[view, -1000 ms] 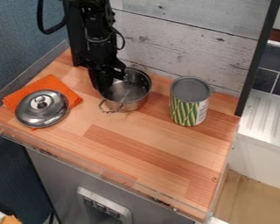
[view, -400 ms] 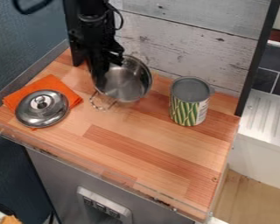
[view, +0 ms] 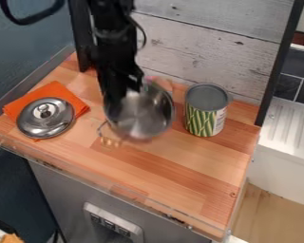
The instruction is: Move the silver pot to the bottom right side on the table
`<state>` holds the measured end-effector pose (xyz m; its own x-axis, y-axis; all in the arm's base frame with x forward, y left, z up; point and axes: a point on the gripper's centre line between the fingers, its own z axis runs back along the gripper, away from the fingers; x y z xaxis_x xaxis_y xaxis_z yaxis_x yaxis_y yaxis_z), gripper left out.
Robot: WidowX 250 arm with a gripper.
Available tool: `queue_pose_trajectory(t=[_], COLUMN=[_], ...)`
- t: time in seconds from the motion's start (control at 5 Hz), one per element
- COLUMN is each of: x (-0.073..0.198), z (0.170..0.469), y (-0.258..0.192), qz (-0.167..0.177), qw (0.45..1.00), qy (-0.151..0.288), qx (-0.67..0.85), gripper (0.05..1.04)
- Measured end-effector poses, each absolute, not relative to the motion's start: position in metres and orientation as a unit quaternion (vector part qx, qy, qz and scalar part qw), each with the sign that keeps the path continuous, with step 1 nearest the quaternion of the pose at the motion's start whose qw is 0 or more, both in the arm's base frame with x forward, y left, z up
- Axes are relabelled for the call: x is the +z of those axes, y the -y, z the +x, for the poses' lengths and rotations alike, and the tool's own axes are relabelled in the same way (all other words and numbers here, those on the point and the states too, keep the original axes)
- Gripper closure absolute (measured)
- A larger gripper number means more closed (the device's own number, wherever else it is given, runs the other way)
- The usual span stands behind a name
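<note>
"How's your claw [view: 125, 90]?"
"Mine's closed on the edge of the pot [view: 143, 114], tilted above the wooden counter [view: 180, 175], beside the can [view: 200, 118]."
"Elsewhere?"
"Lid [view: 37, 124] on orange cloth [view: 62, 92]; plank wall [view: 205, 47] behind."

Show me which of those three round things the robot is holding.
The silver pot, at the black gripper, its open mouth tilted towards the camera. The knobbed lid lies on the orange cloth; the green-patterned can stands upright.
</note>
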<state>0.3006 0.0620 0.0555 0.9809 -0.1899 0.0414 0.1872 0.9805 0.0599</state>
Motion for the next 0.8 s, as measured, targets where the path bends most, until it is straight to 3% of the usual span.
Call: queue_pose_trajectory(t=[0.2,0.4,0.8], x=[0.04,0.032,0.007], z=[0.282,0.279,0.287], y=[-0.051,-0.036,-0.011], qz=[0.037,0.039,-0.001], qw=[0.992,0.989,0.987], qy=[-0.01,-0.012,-0.027], qx=[-0.117,-0.141,-0.16], gripper=[1.003,1.003,1.003])
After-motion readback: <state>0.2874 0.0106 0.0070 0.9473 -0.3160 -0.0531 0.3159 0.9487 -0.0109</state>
